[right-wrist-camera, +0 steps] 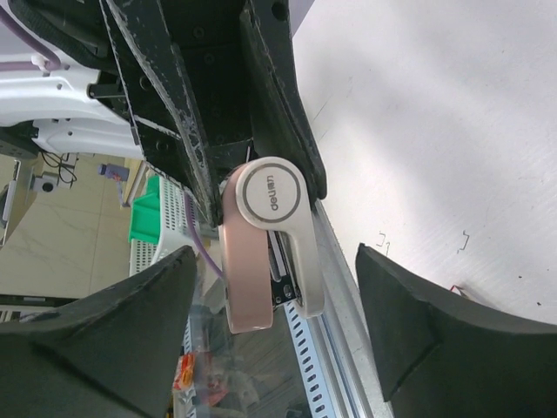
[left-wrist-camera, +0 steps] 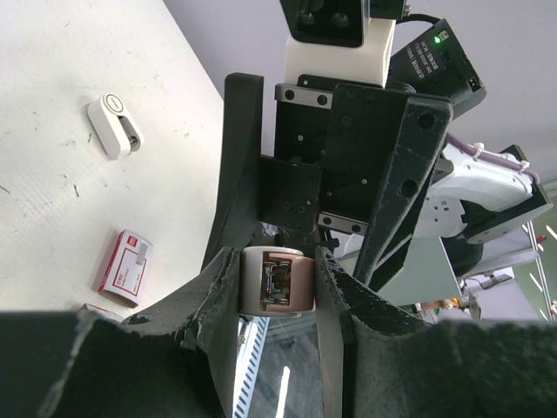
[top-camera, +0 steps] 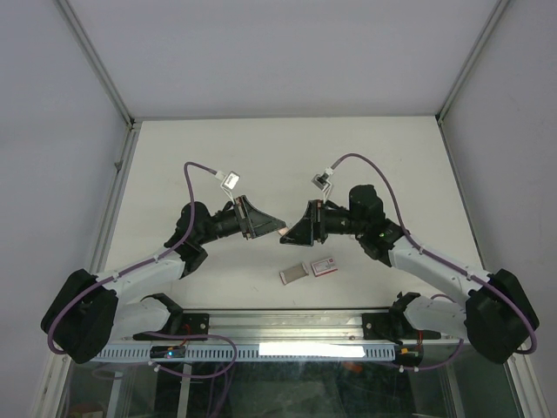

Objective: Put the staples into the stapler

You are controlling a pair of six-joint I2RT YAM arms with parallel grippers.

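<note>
The stapler looks smooth satin plastic, the table matt, scuffed white.

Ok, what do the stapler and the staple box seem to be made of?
Stapler: probably moulded plastic, a satin pinkish body and a smooth white cap with a round logo; the soft, even sheen suggests it, though painted metal is possible. Staple box: likely thin printed card, matte red with a white label and flat edges.
</note>
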